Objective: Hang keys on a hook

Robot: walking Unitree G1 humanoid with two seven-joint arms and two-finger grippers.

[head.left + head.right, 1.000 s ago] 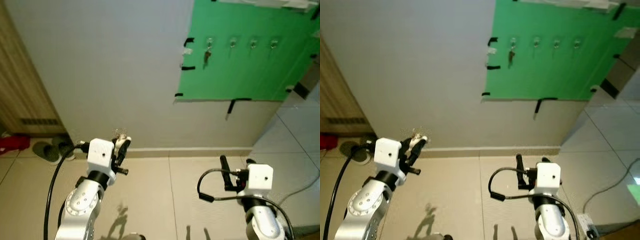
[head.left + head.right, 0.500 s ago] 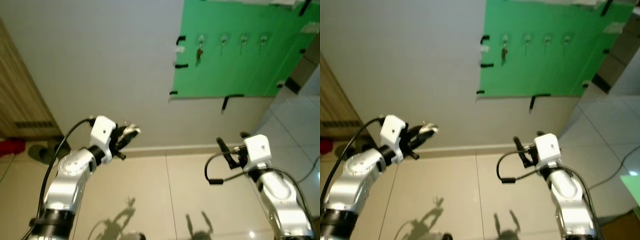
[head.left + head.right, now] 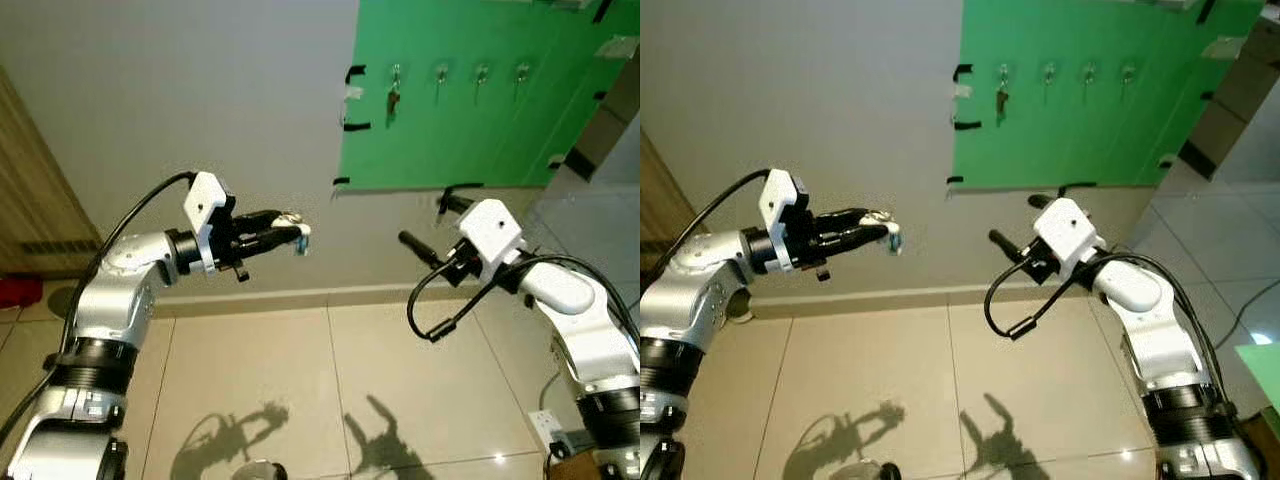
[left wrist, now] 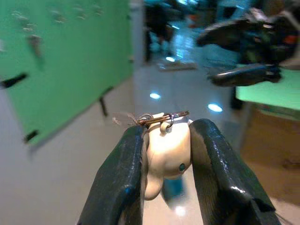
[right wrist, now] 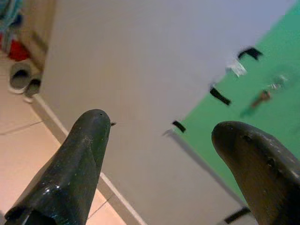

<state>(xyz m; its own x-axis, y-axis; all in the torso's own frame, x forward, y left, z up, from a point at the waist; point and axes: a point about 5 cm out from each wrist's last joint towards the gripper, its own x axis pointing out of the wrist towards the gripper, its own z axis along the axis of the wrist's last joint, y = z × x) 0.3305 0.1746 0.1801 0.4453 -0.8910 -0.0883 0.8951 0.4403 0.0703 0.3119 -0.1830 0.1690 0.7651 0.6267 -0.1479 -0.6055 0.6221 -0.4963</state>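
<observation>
— Cream plastic, that's what I've got: the keys (image 4: 165, 143) hang off a little pale charm, and the left gripper (image 3: 285, 228) has its jaws closed tight on that charm. In the left wrist view the brown ring lies flat across the top of it, sticking out past the black fingers (image 4: 123, 178).

— Where's that in the picture?

— Centre left of the left eye view, arm held out level, jaws aimed to the right, along the wall.

— And the hooks?

— Top of the frame, a row across the green board (image 3: 470, 110). The hook (image 3: 440, 71) next to the leftmost looks bare; the leftmost already carries something dark. From my jaws the row lies up and to the right, well apart. I judge the ring's flat face has to come up square to a hook, so I need a lift and a reach toward the board.

— Which arm is nearer?

— The right gripper (image 3: 424, 226) sits lower right of centre, closer under the board, jaws wide apart and holding nothing. The left has the keys, though.

— Anything you can't read?

— The hooks are tiny and blurred; I can't tell their shape or which way they open. The key blades themselves I can't make out behind the charm.
</observation>
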